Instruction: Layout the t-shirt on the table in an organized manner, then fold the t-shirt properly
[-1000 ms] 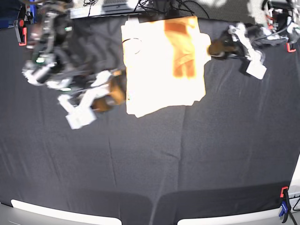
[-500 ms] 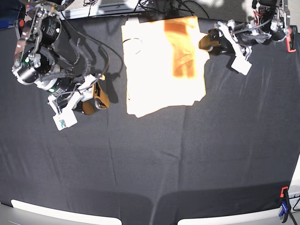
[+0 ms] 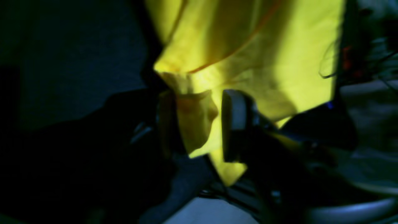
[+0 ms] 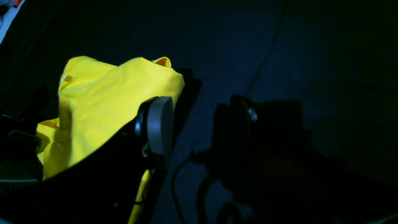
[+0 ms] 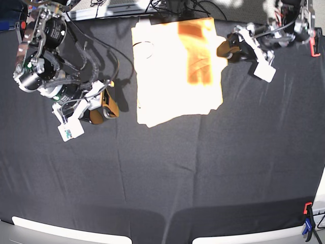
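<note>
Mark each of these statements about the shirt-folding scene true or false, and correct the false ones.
1. The t-shirt lies near the far edge of the table. True.
2. The right gripper holds the shirt. False: its jaws are open over bare black cloth, beside the shirt.
3. A flap of shirt fabric sits between the jaws of the left gripper. True.
4. The shirt hangs off the table's near edge. False: wide bare cloth separates it from that edge.
5. A red clamp sits at the near corner. True.
</note>
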`<move>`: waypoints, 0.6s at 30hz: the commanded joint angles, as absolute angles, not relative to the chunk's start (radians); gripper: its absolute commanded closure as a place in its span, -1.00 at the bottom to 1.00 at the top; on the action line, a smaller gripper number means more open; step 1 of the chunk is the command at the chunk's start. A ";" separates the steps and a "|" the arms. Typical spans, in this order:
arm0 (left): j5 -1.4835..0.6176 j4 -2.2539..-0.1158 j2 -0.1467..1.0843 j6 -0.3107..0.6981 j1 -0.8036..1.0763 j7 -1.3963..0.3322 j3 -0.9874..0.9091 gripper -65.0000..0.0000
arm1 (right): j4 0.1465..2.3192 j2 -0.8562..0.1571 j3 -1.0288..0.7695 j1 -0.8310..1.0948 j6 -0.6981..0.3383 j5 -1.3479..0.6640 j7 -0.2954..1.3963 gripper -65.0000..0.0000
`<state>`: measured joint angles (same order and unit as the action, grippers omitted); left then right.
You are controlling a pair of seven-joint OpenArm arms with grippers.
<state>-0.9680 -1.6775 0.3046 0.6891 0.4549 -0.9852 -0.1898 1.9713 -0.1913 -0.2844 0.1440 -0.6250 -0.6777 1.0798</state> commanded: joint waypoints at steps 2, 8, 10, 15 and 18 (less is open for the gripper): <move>-0.989 -1.695 0.314 0.698 0.472 -1.001 -0.193 0.86 | 1.990 -0.200 -0.289 0.130 -0.631 -0.694 1.055 0.12; -1.025 -1.695 0.320 0.698 0.501 -1.022 -0.194 1.00 | 1.990 -0.200 -0.289 0.130 -0.632 -0.744 1.055 0.12; -1.080 -1.695 0.331 0.698 0.508 -1.087 -0.194 1.00 | 1.990 -0.200 -0.289 0.130 -0.632 -0.743 1.056 0.12; -1.180 -1.695 0.398 0.698 0.531 -1.191 -0.194 1.00 | 1.990 -0.204 -0.289 0.130 -0.632 -0.741 1.055 0.12; -1.179 -1.695 0.422 0.698 0.546 -1.150 -0.194 1.00 | 1.990 -0.205 -0.289 0.130 -0.632 -0.741 1.056 0.12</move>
<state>-1.1557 -1.6779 0.4137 0.6891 0.5407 -1.1519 -0.1898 1.9713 -0.1967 -0.2844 0.1440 -0.6254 -0.7235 1.0798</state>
